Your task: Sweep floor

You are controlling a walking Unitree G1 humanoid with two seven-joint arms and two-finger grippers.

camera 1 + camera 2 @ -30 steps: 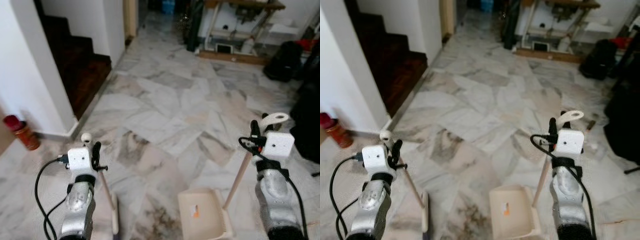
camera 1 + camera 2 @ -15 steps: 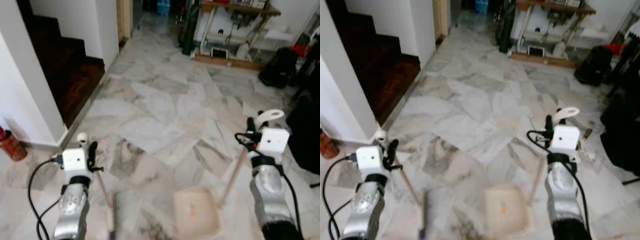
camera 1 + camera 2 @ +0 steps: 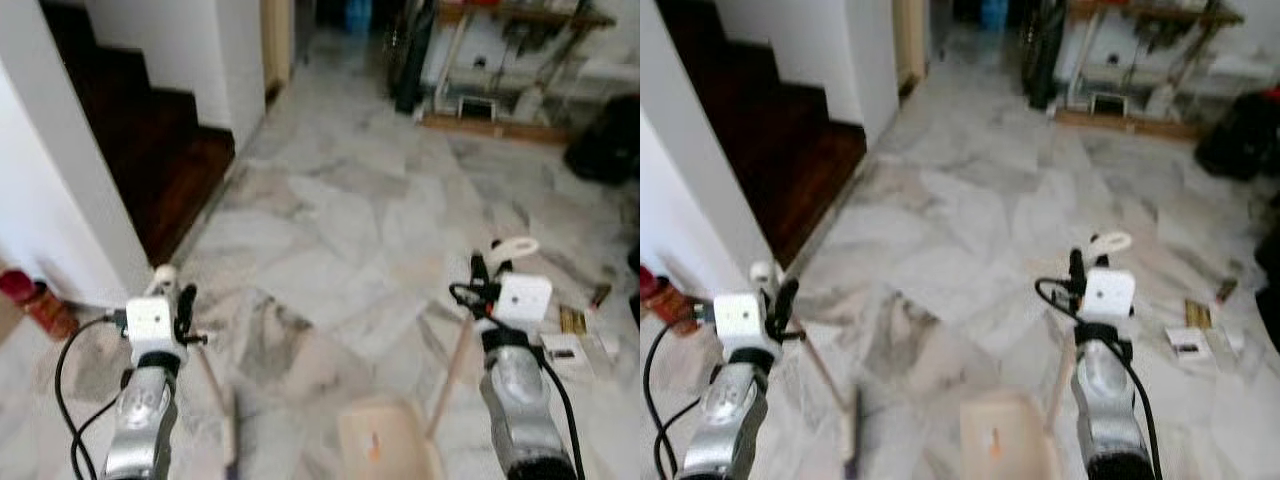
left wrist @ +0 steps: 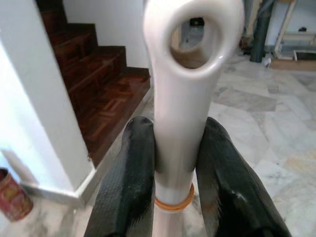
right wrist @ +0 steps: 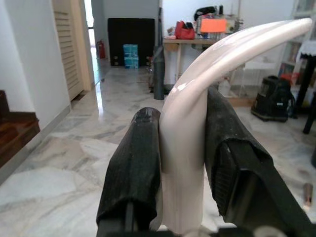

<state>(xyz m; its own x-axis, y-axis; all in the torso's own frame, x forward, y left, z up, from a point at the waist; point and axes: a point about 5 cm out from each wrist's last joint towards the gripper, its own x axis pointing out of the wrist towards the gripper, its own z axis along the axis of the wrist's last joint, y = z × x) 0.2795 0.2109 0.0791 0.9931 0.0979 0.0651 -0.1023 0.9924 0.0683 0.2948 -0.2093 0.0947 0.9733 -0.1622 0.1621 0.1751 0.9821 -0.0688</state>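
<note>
Gripping, left: the left gripper (image 4: 173, 173) has its two black fingers (image 4: 131, 177) pressed against either side of the cream plastic broom handle with a ring-shaped hanging loop (image 4: 190, 74), just above an orange band.
Gripping, right: the right gripper (image 5: 182, 168) is clamped on the curved cream plastic dustpan handle (image 5: 197, 118), one finger (image 5: 136, 168) on each flank.
Broom: its thin pale shaft (image 3: 210, 375) slopes down and inward from the left gripper to a blurred head (image 3: 231, 440) on the floor, near the lower frame edge.
Dustpan: the cream plastic dustpan tray (image 3: 385, 450) sits on the floor between the arms, mouth toward the broom; an orange scrap (image 3: 374, 448) lies in it.
Floor: grey-veined white marble floor (image 3: 350, 220), with small flat litter (image 3: 570, 335) just beside the right arm.
Surroundings: dark wooden stairs (image 3: 160, 140) to the left, a red cylindrical can (image 3: 40, 300) by the white wall, and a cluttered shelf unit (image 3: 500, 60) far ahead.
Sharpness: head views are soft (the robot is probably walking).
Risk, spill: a tilt of the tray while it is carried could drop the scrap back out.
Risk, slip: both handles are smooth and round, so they could twist between the fingers under a sideways load.
Risk, missed litter: it lies behind the pan's mouth, so a forward stroke would likely leave it.
</note>
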